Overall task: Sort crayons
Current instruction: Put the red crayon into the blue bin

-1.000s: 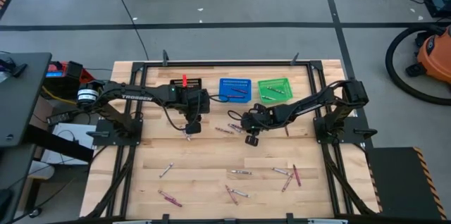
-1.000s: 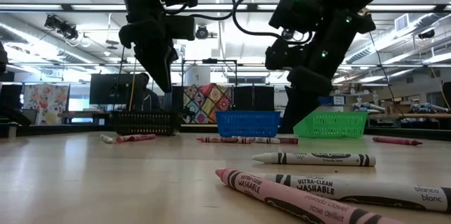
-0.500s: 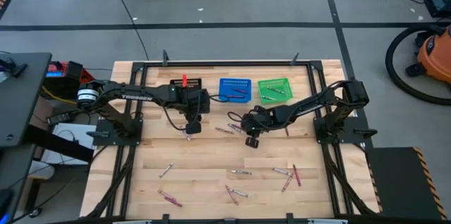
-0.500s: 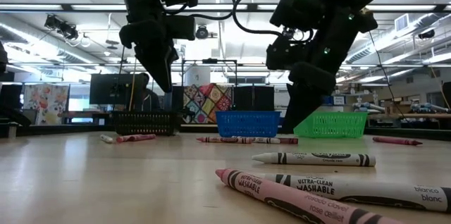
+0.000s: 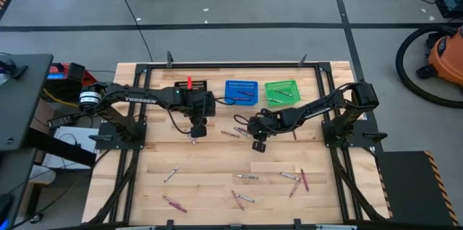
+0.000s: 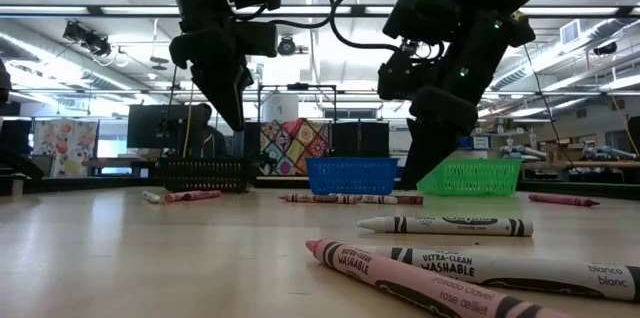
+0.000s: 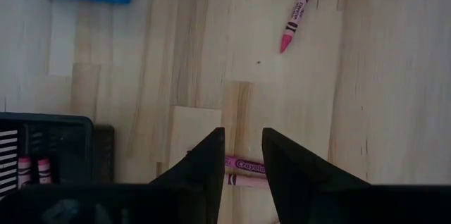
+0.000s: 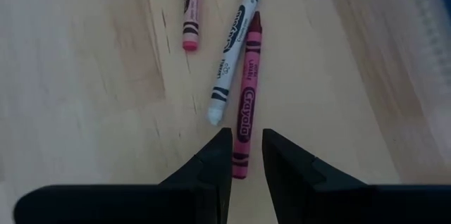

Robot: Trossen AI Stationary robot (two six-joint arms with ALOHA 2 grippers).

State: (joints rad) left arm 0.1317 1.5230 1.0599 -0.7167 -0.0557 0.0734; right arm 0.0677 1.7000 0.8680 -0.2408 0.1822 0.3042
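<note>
Wooden surface strewn with crayons. Right pincer nearer, narrowly parted, empty, poised over magenta crayon; long axis running straight away between the fingers, white crayon touching alongside. Left pincer parted over pink crayon, empty.

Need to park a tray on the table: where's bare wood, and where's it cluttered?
Bare: table wood under the left arm, above the lone crayon. Crowded: the crayon cluster beneath the blue basket, by both grippers, and the lower right.
</note>
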